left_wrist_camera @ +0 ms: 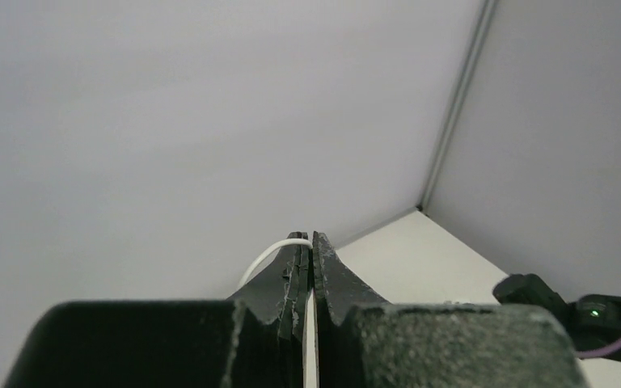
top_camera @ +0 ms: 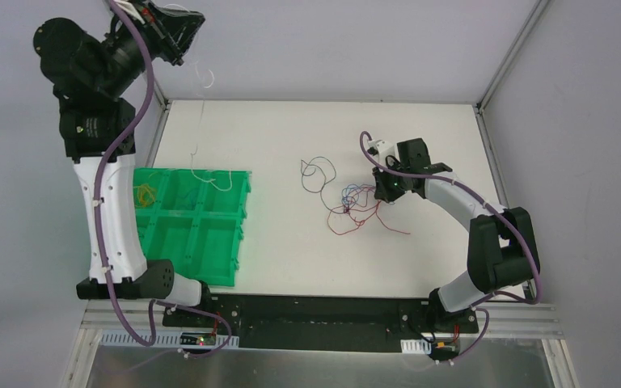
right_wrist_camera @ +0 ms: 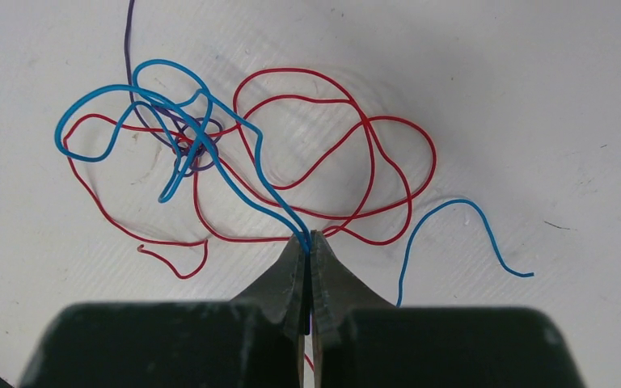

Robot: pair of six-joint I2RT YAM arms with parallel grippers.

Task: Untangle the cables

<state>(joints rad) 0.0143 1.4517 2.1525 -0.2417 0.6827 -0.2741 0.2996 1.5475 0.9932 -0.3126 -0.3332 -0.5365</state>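
Well, up on the left the arm is raised high above the surface [top_camera: 291,267], and the left gripper [left_wrist_camera: 311,236] is clenched on the white cable [left_wrist_camera: 268,254]. The thin white loop pokes out from between its closed fingertips. From there the cable hangs down past the far left corner of the surface, and its lower stretch trails over the far row of the green tray [top_camera: 238,234] (I cannot tell exactly which compartment it ends in). One yellow cable [top_camera: 145,194] lies coiled in the tray's far left compartment.

Over on the right, the right gripper [right_wrist_camera: 310,236] is down at the surface with its jaws pressed together, pinching the blue cable [right_wrist_camera: 457,201] at the right edge of the knot. That knot sits around the middle of the surface, well apart from the tray. The red cable [right_wrist_camera: 433,158] spreads in wide loops around the blue one, and the purple cable [right_wrist_camera: 130,40] is wound into the tight centre where they all cross. The purple cable [top_camera: 317,171] curls just beyond the tangle on the far side, and one strand of it runs down into the knot.
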